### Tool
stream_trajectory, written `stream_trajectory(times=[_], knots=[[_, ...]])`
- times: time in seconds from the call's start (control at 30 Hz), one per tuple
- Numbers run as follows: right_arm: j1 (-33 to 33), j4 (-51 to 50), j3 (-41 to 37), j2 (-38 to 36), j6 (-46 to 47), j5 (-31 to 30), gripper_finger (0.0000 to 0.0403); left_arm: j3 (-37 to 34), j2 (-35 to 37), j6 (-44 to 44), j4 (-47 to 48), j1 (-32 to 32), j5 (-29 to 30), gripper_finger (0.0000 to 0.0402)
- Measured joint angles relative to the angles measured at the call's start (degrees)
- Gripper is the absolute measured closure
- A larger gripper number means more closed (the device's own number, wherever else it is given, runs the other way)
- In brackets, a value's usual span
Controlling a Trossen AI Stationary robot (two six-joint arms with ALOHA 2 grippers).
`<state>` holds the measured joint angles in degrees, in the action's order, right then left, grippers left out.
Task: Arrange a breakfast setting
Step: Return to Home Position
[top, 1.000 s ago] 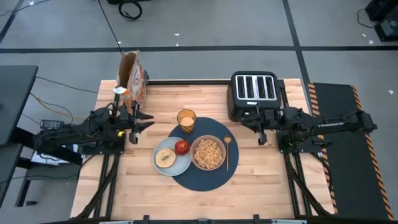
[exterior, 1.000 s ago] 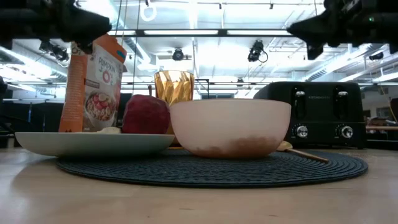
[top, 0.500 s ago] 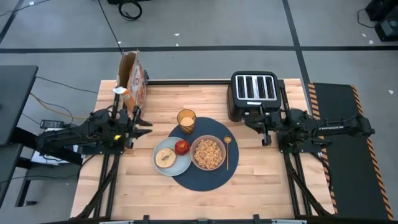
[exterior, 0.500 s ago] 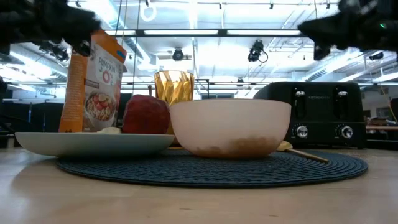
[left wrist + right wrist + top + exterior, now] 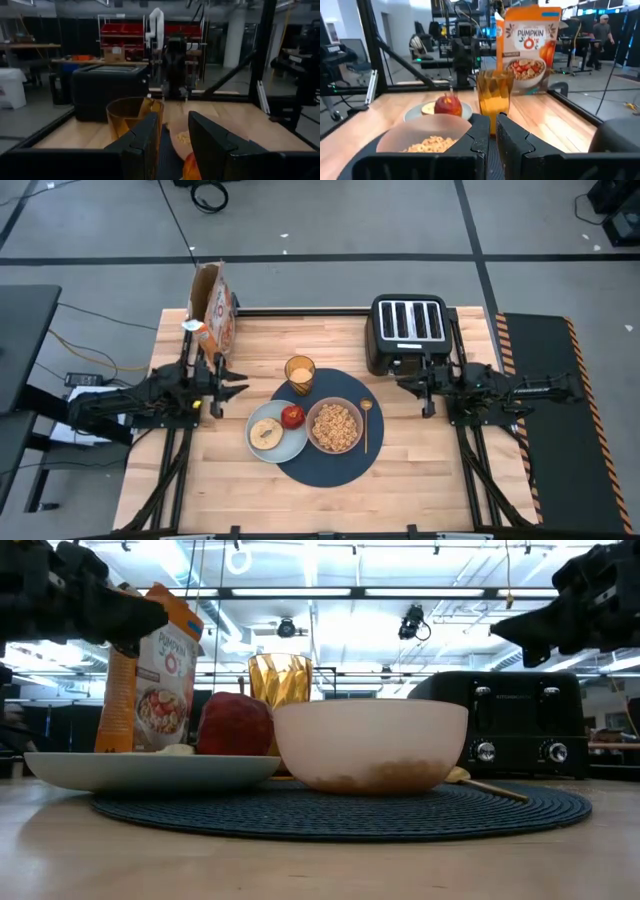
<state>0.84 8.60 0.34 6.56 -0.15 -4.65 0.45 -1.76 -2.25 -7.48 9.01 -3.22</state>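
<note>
The dark-blue mat (image 5: 335,465) lies at the table's middle. On it stands the pinkish bowl (image 5: 335,426) holding cereal, with the gold spoon (image 5: 365,425) to its right. The pale blue-green plate (image 5: 283,448) overlaps the mat's left edge and carries the bagel (image 5: 265,432) and the red apple (image 5: 292,416). The amber glass (image 5: 300,372) stands at the mat's far edge. My left gripper (image 5: 240,388) hovers open and empty left of the glass. My right gripper (image 5: 402,383) hovers shut and empty right of the mat, in front of the toaster.
The black four-slot toaster (image 5: 408,330) stands at the far right of the table. The brown-and-orange cereal box (image 5: 213,315) stands at the far left corner. Bare wood shows along the near edge (image 5: 330,510). A person (image 5: 604,27) stands far off in the room.
Both grippers have come down, as the low view shows. My right gripper has drawn back toward the table's right edge. My left gripper has shifted a little toward the near edge. The breakfast things have stayed where they were.
</note>
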Motion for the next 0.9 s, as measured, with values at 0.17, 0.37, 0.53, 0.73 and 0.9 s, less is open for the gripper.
stream_trajectory(times=[0.17, 0.37, 0.53, 0.73, 0.9], knots=[[0.1, -1.3, 0.0, 1.9, 0.4, -0.2, 0.0363, 0.0, -0.1, 1.3, -0.9, 0.0, -0.1, 0.0285], [0.1, -1.4, 0.0, 3.6, 0.1, -0.2, 0.0363, 0.0, -0.1, -0.7, 0.8, 0.0, -0.6, 0.0285], [0.1, -1.3, 0.0, 3.7, 2.2, -0.2, 0.0364, 0.0, -0.1, -1.6, 0.6, 0.0, -0.7, 0.0285], [0.3, 3.9, 0.0, 3.7, 2.1, -0.7, 0.0364, 0.0, -0.1, -3.3, 0.3, 0.0, -0.7, 0.0285], [0.6, 5.1, 0.0, 3.7, 1.8, -1.7, 0.0364, 0.0, -0.1, -1.2, -5.0, 0.2, 0.1, 0.0285]])
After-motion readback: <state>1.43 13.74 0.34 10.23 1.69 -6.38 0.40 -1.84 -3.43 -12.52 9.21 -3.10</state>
